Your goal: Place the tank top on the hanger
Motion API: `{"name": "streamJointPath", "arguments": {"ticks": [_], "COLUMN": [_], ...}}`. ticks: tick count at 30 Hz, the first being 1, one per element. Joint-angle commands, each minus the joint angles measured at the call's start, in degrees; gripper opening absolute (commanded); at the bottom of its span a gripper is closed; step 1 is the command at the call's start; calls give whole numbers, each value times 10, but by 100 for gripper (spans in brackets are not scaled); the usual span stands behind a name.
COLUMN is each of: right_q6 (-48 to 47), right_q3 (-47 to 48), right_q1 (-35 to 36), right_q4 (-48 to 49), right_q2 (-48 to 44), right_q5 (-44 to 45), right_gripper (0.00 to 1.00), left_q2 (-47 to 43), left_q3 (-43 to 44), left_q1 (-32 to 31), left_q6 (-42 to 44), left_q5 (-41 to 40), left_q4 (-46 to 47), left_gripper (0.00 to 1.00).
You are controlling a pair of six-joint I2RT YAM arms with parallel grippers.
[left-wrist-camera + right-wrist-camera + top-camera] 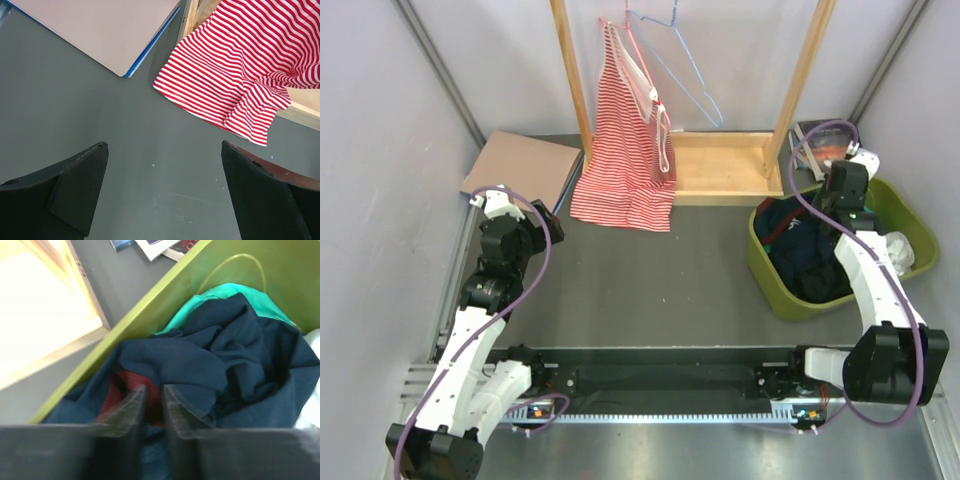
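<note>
The dark navy tank top [805, 245] lies crumpled in a green basket [757, 262] at the right. In the right wrist view its navy folds [200, 360] and a strip of dark red trim [122, 382] show. My right gripper [837, 198] hovers just above it. Its blurred fingers are almost together [154, 388], with only a narrow gap and nothing seen between them. The light-blue wire hanger [685, 75] hangs on the wooden rack at the back. My left gripper [548, 222] is wide open and empty [165, 150] over the grey table.
A red-and-white striped top [625, 150] hangs from the rack [720, 165] and drapes onto the table [235, 65]. A tan board [520, 165] lies at the back left. A green garment [225, 292] and a white item [903, 250] share the basket. Magazines [815, 135] lie behind it.
</note>
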Motion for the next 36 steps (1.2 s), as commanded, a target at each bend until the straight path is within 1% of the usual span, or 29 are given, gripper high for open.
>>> {"name": "streamJointPath", "arguments": {"ticks": [1, 4, 5, 7, 8, 10, 11, 12, 13, 14, 16, 17, 19, 20, 22, 23, 24, 26, 28, 31, 32, 34, 36], "right_q6": [0, -7, -10, -10, -8, -10, -23, -31, -40, -58, -71, -91, -113, -139, -155, -190, -201, -228, -242, -243, -245, -243, -234], "right_q3": [26, 67, 95, 128, 169, 221, 277, 305, 335, 390, 442, 485, 523, 565, 614, 666, 689, 732, 738, 713, 680, 648, 581], "right_q1": [-8, -8, -8, 0, 6, 69, 102, 177, 217, 292, 358, 426, 488, 548, 599, 645, 665, 708, 726, 731, 730, 730, 720], "right_q4": [24, -2, -6, -11, -12, -28, -34, -41, -54, -58, -73, -74, -69, -69, -82, -90, -95, -97, -77, -51, -41, -23, -11], "right_q2": [-33, -77, -91, -125, -134, -137, -133, -117, -107, -95, -59, -49, -14, 0, 49, 66, 99, 121, 136, 134, 132, 125, 106], "right_q5": [-32, -31, -37, -71, -84, -96, -90, -83, -68, -64, -53, -47, -37, -33, -14, -5, 12, 29, 48, 54, 57, 93, 116], "right_gripper": [1, 0, 0, 0, 0, 0, 0, 0, 0, 0, 0, 0, 0, 0, 0, 0, 0, 0, 0, 0, 0, 0, 0], "left_q2": [-9, -9, -9, -10, -9, -6, -6, -5, -5, -7, -8, -9, -13, -14, -17, -18, -19, -21, -23, -27, -30, -36, -46], "left_q3": [12, 24, 26, 29, 31, 32, 35, 35, 35, 39, 40, 41, 44, 45, 47, 48, 47, 45, 42, 39, 38, 37, 34], "left_q1": [-1, -1, -1, -1, -1, -1, -1, -1, -1, -1, -1, -1, 0, -1, -1, -1, -2, -1, -1, -1, -1, -1, -1], "left_q6": [0, 1, 1, 2, 2, 4, 6, 7, 8, 9, 12, 15, 17, 20, 24, 25, 25, 26, 26, 26, 26, 26, 25], "left_q5": [7, 11, 15, 25, 34, 38, 37, 36, 35, 34, 38, 38, 37, 36, 34, 33, 30, 23, 19, 12, 9, 4, -8], "left_q4": [6, -7, -7, -6, -6, -7, -10, -11, -15, -17, -21, -23, -26, -28, -29, -29, -31, -30, -28, -25, -24, -24, -24], "left_gripper": [99, 99, 99, 99, 99, 99, 99, 99, 99, 99, 99, 99, 99, 99, 99, 99, 99, 99, 99, 99, 99, 99, 99]}}
